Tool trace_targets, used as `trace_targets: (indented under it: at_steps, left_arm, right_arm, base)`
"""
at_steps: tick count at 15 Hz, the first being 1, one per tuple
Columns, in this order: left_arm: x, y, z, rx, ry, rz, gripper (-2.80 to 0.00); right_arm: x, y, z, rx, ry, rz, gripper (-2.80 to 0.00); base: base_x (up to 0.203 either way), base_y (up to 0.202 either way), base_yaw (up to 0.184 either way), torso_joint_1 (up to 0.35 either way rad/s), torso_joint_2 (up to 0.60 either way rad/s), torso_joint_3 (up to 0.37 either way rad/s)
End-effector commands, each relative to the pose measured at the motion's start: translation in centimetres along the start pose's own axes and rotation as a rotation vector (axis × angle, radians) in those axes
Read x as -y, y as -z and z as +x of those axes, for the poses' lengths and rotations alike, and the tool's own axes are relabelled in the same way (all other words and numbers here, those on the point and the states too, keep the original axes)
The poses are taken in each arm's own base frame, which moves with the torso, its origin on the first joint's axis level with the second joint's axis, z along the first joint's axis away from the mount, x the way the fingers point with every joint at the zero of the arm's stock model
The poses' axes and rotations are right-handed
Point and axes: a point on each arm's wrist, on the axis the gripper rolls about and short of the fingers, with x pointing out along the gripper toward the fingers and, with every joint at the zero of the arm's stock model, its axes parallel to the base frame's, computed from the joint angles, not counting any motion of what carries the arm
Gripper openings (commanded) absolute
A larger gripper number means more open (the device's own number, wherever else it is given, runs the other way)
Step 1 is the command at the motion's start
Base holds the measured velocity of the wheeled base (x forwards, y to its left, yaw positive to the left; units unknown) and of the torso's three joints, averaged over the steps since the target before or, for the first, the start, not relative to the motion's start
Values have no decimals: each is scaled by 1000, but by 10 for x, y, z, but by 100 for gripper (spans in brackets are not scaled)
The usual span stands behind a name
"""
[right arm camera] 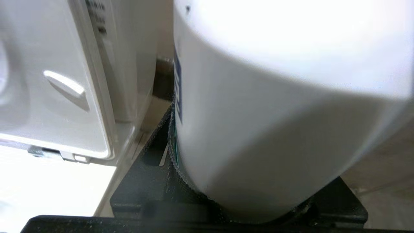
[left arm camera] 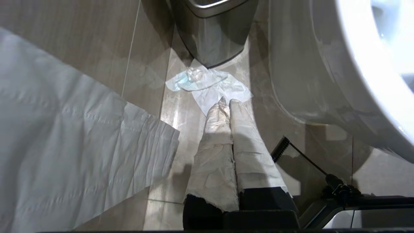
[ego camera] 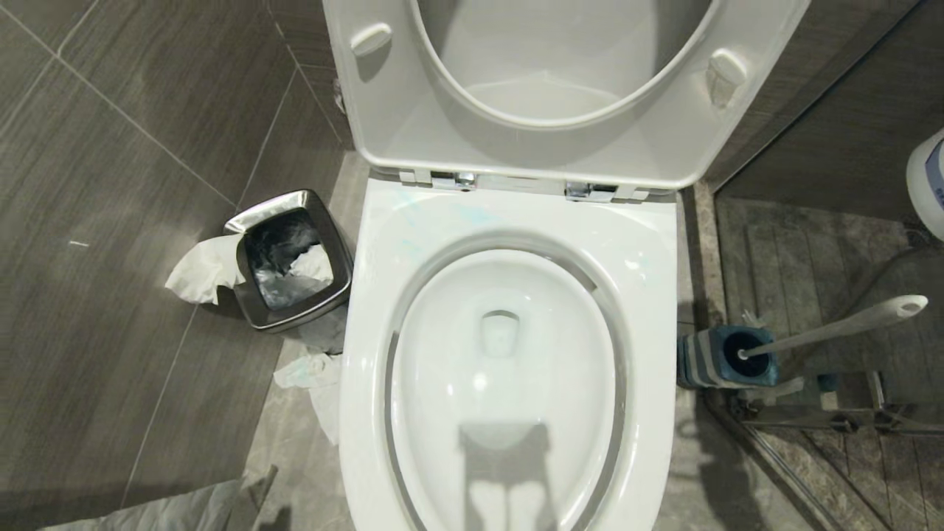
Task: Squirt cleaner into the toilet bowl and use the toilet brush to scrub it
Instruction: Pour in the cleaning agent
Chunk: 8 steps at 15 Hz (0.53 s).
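Observation:
The white toilet bowl (ego camera: 369,354) fills the middle of the head view, seat and lid raised against the back. To its right the toilet brush (ego camera: 833,328) stands in a blue-and-grey striped holder (ego camera: 712,359), white handle leaning right. A white cleaner bottle (ego camera: 931,184) shows at the far right edge. In the right wrist view my right gripper (right arm camera: 255,181) is shut on that bottle (right arm camera: 275,97), beside the raised lid (right arm camera: 48,81). My left gripper (left arm camera: 228,105), cloth-wrapped and shut on nothing, hangs low over the floor beside the toilet's outer wall (left arm camera: 323,64).
A square steel bin (ego camera: 291,258) with tissue hanging out stands left of the toilet. Crumpled tissue (ego camera: 313,376) lies on the floor below it. A white paper sheet (left arm camera: 64,145) lies at front left. A metal door track (ego camera: 811,420) runs behind the brush holder.

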Motion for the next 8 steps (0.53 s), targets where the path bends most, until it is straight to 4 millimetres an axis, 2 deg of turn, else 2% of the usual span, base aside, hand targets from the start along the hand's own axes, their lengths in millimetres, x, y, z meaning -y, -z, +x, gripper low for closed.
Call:
trace_targets:
  at_steps: [1, 8]
  left_arm:
    - [0, 0, 0, -2, 0, 0, -280]
    - [0, 0, 0, -2, 0, 0, -280]
  right_arm:
    - [0, 0, 0, 3, 5, -1, -280]
    - [1, 2, -10, -77, 6, -8, -280]
  base:
    - [0, 0, 0, 1, 1, 201]
    - [0, 0, 0, 0, 1, 203]
